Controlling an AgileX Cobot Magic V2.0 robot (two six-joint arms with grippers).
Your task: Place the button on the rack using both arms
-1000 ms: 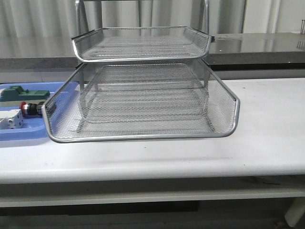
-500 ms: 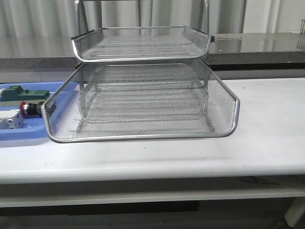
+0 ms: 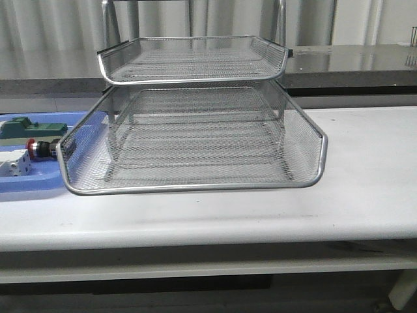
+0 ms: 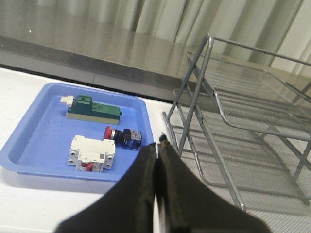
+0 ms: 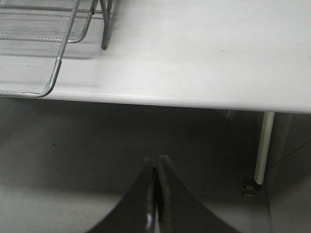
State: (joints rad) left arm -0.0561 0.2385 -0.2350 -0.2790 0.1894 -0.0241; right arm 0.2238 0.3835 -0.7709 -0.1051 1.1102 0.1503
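Observation:
The button (image 3: 43, 148) (image 4: 122, 136), red-capped with a black-and-blue body, lies on its side in the blue tray (image 3: 39, 184) (image 4: 34, 137), left of the rack. The silver wire-mesh rack (image 3: 195, 140) (image 4: 252, 131) stands mid-table, its middle tray pulled forward toward the table's front. My left gripper (image 4: 157, 144) hovers in front of the table, shut and empty, well short of the button. My right gripper (image 5: 157, 159) is shut and empty, above and in front of the table edge, off the rack's front corner (image 5: 34, 73). Neither arm shows in the front view.
In the blue tray a green block (image 4: 93, 108) (image 3: 29, 127) lies beyond the button and a white block (image 4: 92, 153) (image 3: 16, 163) beside it. A white table leg (image 5: 262, 145) stands under the table's right end. Bare white tabletop (image 3: 365, 163) stretches right of the rack.

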